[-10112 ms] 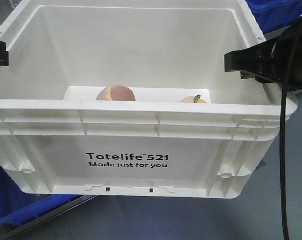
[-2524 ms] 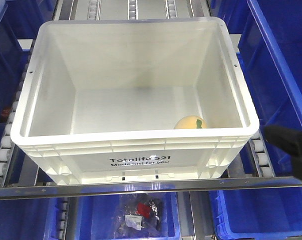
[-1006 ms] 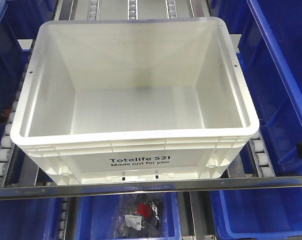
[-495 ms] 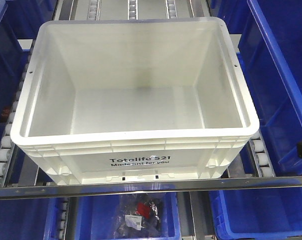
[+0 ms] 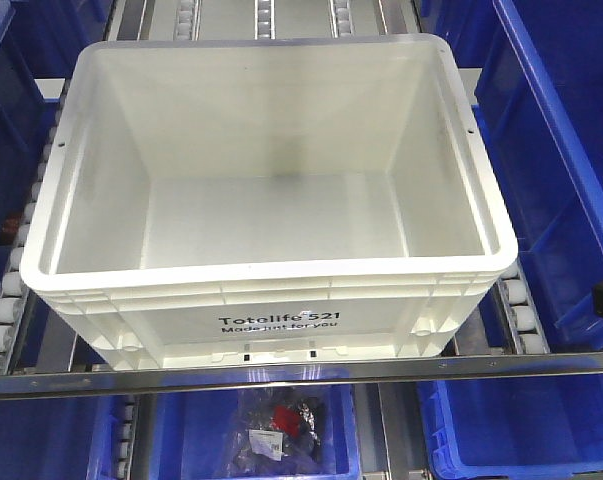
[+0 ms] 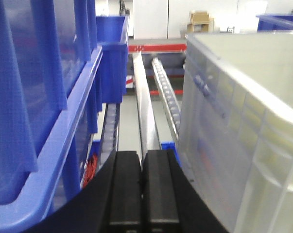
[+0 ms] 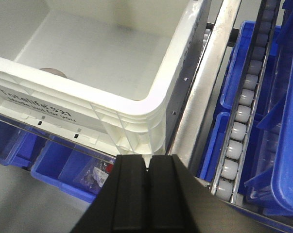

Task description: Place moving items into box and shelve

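Note:
The box, a large white crate printed "Totelife 521", rests on the shelf's rollers. From the front its inside looks bare. In the right wrist view a pinkish-brown moving item peeks over the box's near wall; the other toy is hidden. My right gripper is shut on nothing, just off the box's front right corner. My left gripper is shut and empty, in the gap between the box's side wall and a blue bin.
Blue bins flank the box on both sides. White rollers line the shelf lanes, and a metal rail runs along the shelf front. Below it a blue bin holds bagged items.
Ten seconds ago the box hung between both grippers; now it sits on the rollers. The right gripper has drawn mostly out of the front view, and the yellow toy no longer shows there.

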Robot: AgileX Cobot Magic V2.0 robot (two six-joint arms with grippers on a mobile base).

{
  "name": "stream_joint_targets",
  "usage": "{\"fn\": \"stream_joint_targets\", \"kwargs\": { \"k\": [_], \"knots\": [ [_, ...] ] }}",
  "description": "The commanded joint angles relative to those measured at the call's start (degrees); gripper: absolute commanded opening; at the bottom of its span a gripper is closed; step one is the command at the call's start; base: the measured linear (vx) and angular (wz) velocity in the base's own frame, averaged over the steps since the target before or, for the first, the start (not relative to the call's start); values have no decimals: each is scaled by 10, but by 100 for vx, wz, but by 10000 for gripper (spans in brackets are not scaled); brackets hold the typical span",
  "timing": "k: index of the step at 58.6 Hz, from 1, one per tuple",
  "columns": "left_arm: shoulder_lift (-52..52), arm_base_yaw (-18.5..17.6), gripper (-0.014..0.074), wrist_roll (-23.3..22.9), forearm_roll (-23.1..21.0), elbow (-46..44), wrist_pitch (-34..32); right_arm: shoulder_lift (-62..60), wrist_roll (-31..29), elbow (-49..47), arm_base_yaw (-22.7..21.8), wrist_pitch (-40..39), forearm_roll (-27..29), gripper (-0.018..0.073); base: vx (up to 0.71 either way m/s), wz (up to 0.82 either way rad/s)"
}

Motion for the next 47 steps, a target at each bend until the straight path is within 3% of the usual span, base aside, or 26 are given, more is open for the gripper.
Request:
{"fn": "stream_joint_targets", "kwargs": {
  "k": [1, 15, 24, 47],
  "knots": [
    [-8, 0, 50, -6, -8, 16, -53, 2, -5, -14, 0, -37, -10, -16, 0, 0],
    [-8, 5, 50, -5, -8, 16, -53, 2, -5, -14, 0, -37, -10, -16, 0, 0],
    [-8, 33, 50, -5, -8, 16, -53, 2, -5, -14, 0, -37, -10, -16, 0, 0],
    [-8, 33, 50, -5, -8, 16, -53, 2, -5, -14, 0, -37, -10, -16, 0, 0]
  ]
}}
